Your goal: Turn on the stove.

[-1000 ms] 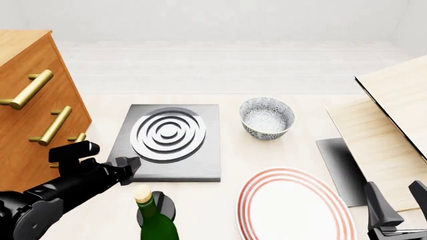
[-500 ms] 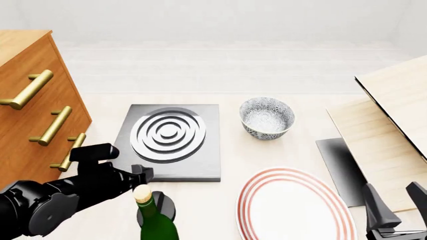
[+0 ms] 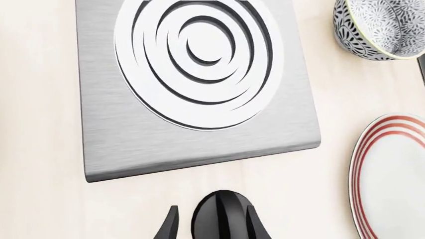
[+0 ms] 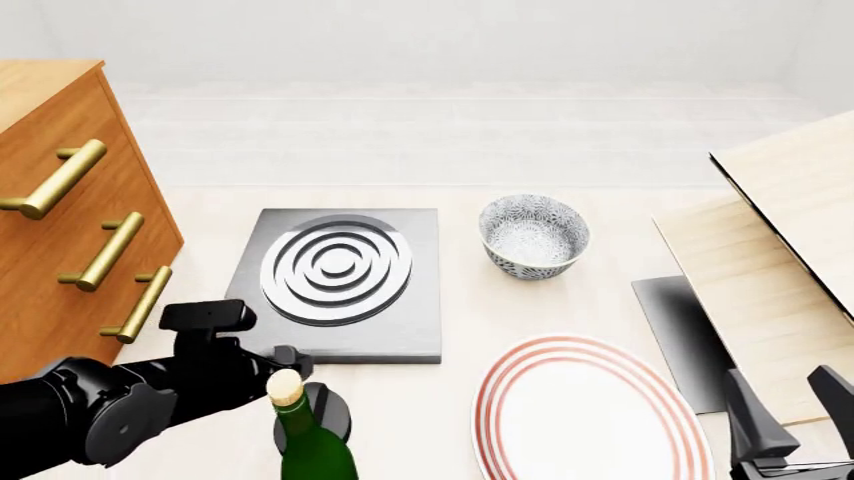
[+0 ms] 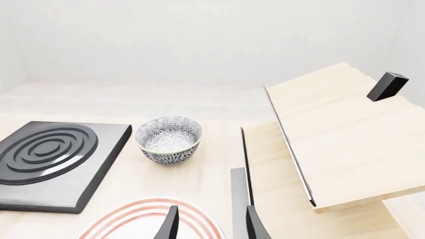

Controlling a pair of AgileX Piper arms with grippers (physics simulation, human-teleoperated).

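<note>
The stove is a dark-grey square slab with a round burner of silver-white rings, left of the table's middle. Its small black knob sits on the table just in front of the slab, partly behind a bottle. In the left wrist view the stove fills the frame and the knob lies between the fingers of my left gripper, which is open. In the front view my left gripper is at the slab's near left corner. My right gripper is open and empty at the near right; it also shows in the right wrist view.
A green bottle with a cork stands right by the knob. A red-rimmed white plate lies near right, a patterned bowl behind it. A plain dark panel and tilted wooden boards stand right. A wooden drawer cabinet stands left.
My left arm has moved right and toward the near edge, bringing its open fingers to either side of the knob. The right arm has barely moved.
</note>
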